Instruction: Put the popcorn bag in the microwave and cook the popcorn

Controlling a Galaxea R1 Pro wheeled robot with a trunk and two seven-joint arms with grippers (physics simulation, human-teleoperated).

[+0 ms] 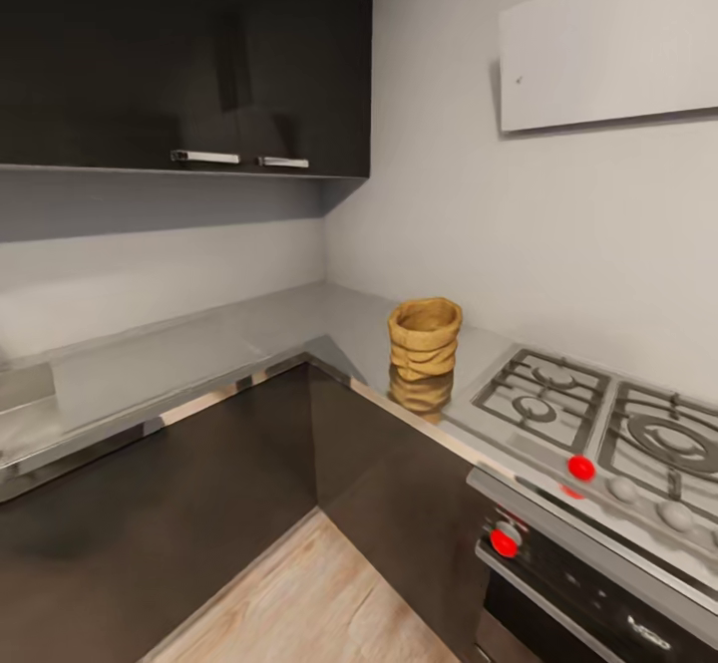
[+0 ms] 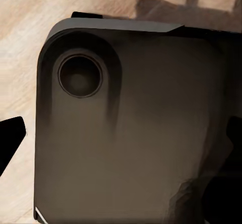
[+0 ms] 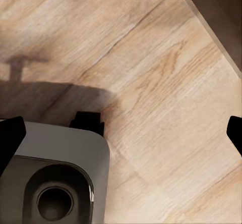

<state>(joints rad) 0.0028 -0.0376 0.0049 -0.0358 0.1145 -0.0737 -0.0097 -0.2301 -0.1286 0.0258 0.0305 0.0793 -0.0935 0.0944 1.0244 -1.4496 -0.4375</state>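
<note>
Tan burlap popcorn bag is being seen upright on the steel counter, just beside the gas hob. Both grippers are being held open over the floor. A rim-level approach is being advised.

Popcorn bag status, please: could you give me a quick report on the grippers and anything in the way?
Both grippers open, empty, pointing at the wood floor. Popcorn bag upright on the countertop, beside the gas hob. Nothing blocking it.
</note>
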